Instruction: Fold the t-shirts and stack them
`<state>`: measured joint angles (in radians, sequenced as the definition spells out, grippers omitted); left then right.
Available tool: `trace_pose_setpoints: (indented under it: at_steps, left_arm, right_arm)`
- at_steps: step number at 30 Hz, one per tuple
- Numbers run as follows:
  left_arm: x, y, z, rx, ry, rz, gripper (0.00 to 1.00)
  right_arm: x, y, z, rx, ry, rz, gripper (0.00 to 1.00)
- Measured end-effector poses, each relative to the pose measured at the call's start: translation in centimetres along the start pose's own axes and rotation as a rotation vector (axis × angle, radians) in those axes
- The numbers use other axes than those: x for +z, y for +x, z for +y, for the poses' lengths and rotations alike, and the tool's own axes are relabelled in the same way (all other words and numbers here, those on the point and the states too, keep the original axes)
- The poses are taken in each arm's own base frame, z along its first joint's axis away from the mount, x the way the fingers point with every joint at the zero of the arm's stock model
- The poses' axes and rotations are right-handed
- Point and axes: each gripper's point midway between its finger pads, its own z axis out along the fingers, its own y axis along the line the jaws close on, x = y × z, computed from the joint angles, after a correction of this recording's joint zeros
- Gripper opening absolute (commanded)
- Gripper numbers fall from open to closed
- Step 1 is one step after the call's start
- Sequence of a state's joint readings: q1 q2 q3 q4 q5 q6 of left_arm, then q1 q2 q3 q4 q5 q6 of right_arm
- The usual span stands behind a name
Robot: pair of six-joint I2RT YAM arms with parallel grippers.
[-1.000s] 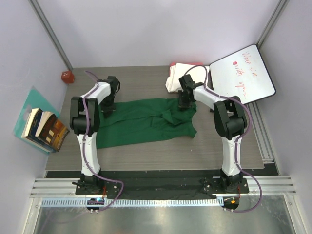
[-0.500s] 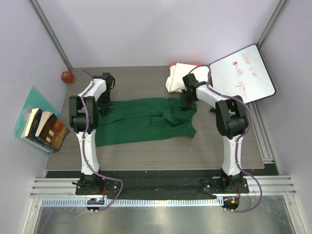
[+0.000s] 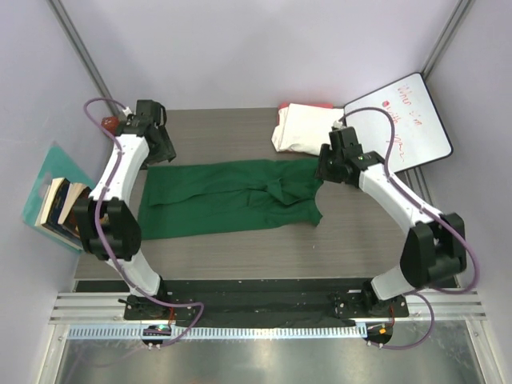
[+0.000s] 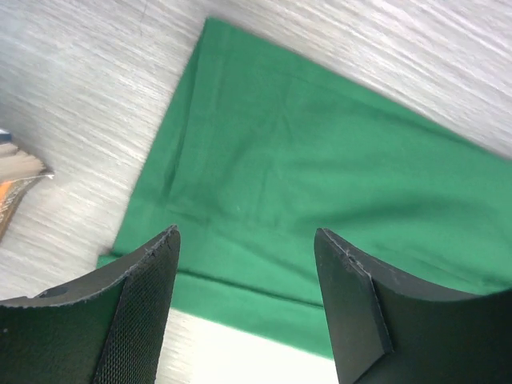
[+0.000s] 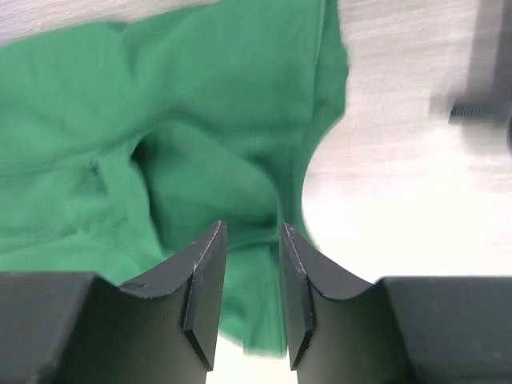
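Top external, green shirt: plain dark green short-sleeved t-shirt [image 3: 232, 198] lies spread across the middle of the grey wood-grain table [image 3: 240, 252]; right part rumpled
Cream bundle: folded cream-white t-shirt [image 3: 302, 128] at far edge, just beyond green shirt's right end; red-pink cloth edge [image 3: 308, 105] shows behind it
Left gripper [image 4: 246, 234]: over shirt's far-left corner; jaws wide apart, nothing between
Right gripper [image 5: 252, 226]: over rumpled right end; jaws slightly parted, holding nothing
Whiteboard: white board with red writing [image 3: 400, 120]; right of cream bundle
Books: stack of books [image 3: 72, 210]; on table's left edge
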<state>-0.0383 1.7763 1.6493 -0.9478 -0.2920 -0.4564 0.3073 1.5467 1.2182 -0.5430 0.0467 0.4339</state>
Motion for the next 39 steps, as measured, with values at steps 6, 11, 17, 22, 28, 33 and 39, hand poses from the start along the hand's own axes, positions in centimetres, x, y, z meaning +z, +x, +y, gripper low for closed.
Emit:
trace_pose_setpoints:
  at_steps: [6, 11, 17, 22, 28, 33, 39]
  left_arm:
    - [-2.1, 5.0, 0.1, 0.033, 0.047, 0.030, 0.66]
    - [-0.7, 9.4, 0.4, 0.082, 0.035, 0.135, 0.64]
    - [-1.2, 9.6, 0.5, 0.083, 0.044, 0.124, 0.64]
    - [-2.1, 9.1, 0.6, 0.076, 0.061, 0.090, 0.63]
    - [-1.6, 10.1, 0.8, 0.085, 0.052, 0.110, 0.62]
    - [-1.6, 10.1, 0.8, 0.086, 0.051, 0.111, 0.61]
    - [-1.5, 10.1, 0.8, 0.087, 0.052, 0.110, 0.60]
  right_arm:
    - [-3.3, 7.1, 1.6, -0.062, -0.051, 0.077, 0.45]
    - [-4.1, 13.5, 2.7, -0.144, -0.058, 0.190, 0.46]
    - [-4.7, 15.5, -0.1, -0.121, 0.057, 0.214, 0.47]
    - [-5.6, 15.4, -1.3, -0.105, 0.117, 0.195, 0.50]
    - [-5.1, 16.5, -2.1, -0.099, 0.137, 0.207, 0.50]
    - [-3.7, 17.2, -2.6, -0.112, 0.167, 0.220, 0.50]
    - [-1.9, 17.1, -2.3, -0.135, 0.176, 0.212, 0.56]
